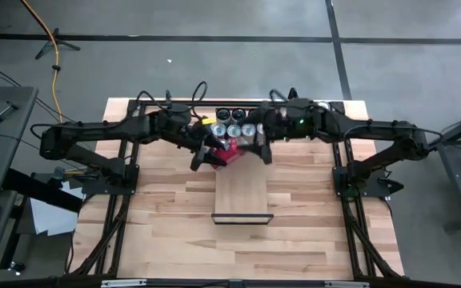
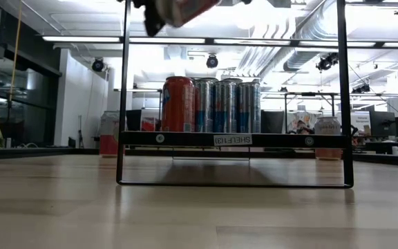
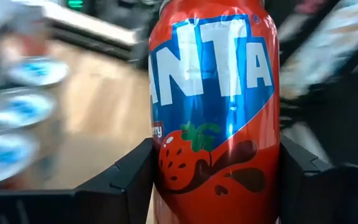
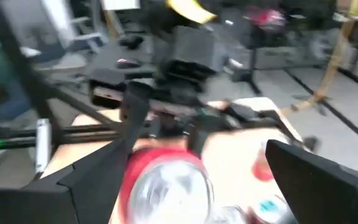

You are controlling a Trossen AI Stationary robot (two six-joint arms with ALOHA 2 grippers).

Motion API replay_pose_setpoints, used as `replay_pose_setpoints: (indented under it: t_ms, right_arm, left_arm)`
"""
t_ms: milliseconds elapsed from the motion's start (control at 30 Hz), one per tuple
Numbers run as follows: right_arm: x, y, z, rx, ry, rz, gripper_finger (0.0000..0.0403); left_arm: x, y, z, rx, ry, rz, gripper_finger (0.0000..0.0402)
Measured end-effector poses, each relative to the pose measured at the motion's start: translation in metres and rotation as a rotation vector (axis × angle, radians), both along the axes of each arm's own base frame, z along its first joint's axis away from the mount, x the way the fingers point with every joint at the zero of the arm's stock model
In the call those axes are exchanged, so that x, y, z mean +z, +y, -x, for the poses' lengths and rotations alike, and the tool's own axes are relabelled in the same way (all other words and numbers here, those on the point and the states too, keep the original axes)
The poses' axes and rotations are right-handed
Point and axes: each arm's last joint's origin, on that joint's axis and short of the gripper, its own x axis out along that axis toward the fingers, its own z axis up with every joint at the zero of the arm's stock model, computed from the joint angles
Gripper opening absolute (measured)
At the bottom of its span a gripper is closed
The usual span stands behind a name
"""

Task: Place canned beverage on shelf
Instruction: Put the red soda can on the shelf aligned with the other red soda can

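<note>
The red canned beverage, printed with a strawberry, is clamped between the two dark fingers of the left claw. In the high view it sits over the left edge of the shelf; in the low view it shows at the top edge, above the shelf frame.

The right claw hangs near the far right corner of the shelf. Its fingers are spread wide with nothing between them, and a red can's silver top shows beyond them in the right wrist view.

The shelf's pale plank top carries nothing at its near end. At its far end, cans stand upright in a cluster. The high view shows about six tops, though an exact count is uncertain. In the low view one of these is red and the others are silver and blue.

The room beyond has ceiling strip lights and exposed ducts.
</note>
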Motion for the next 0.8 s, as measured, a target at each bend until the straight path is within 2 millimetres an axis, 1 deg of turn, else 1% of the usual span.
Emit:
replay_pose_setpoints:
  t_ms: [100,200,267,367,433,533,600,700,767,800]
  right_arm:
    - [0.007,-0.006,0.013,-0.077,0.000,-0.047,0.0370]
    - [0.009,-0.011,0.024,-0.122,0.030,-0.111,0.0370]
    - [0.006,-0.012,0.028,-0.138,0.052,-0.144,0.0370]
    - [-0.006,-0.011,0.026,-0.143,0.066,-0.180,0.0371]
    - [-0.019,-0.010,0.021,-0.139,0.047,-0.219,0.0371]
    - [-0.042,-0.008,0.016,-0.149,-0.023,-0.307,0.0371]
    - [-0.049,-0.010,0.014,-0.157,-0.101,-0.371,0.0371]
    - [-0.051,-0.014,0.011,-0.163,-0.240,-0.435,0.0371]
    - [-0.054,-0.016,0.008,-0.163,-0.275,-0.459,0.0371]
    - [-0.052,-0.017,0.005,-0.160,-0.295,-0.458,0.0371]
  left_arm:
    - [0.008,0.005,0.017,0.106,0.021,-0.096,0.0193]
    - [0.015,0.007,0.032,0.246,0.000,-0.184,0.0193]
    - [0.010,0.008,0.036,0.322,-0.026,-0.182,0.0193]
    - [-0.006,0.004,0.033,0.382,-0.152,-0.141,0.0193]
    - [-0.019,-0.002,0.030,0.402,-0.248,-0.104,0.0193]
    - [-0.037,-0.011,0.024,0.438,-0.327,-0.075,0.0193]
    - [-0.036,-0.016,0.022,0.461,-0.372,-0.089,0.0193]
    - [-0.029,-0.019,0.017,0.461,-0.442,-0.124,0.0193]
    - [-0.035,-0.019,0.012,0.457,-0.437,-0.124,0.0193]
    - [-0.038,-0.019,0.009,0.457,-0.432,-0.121,0.0193]
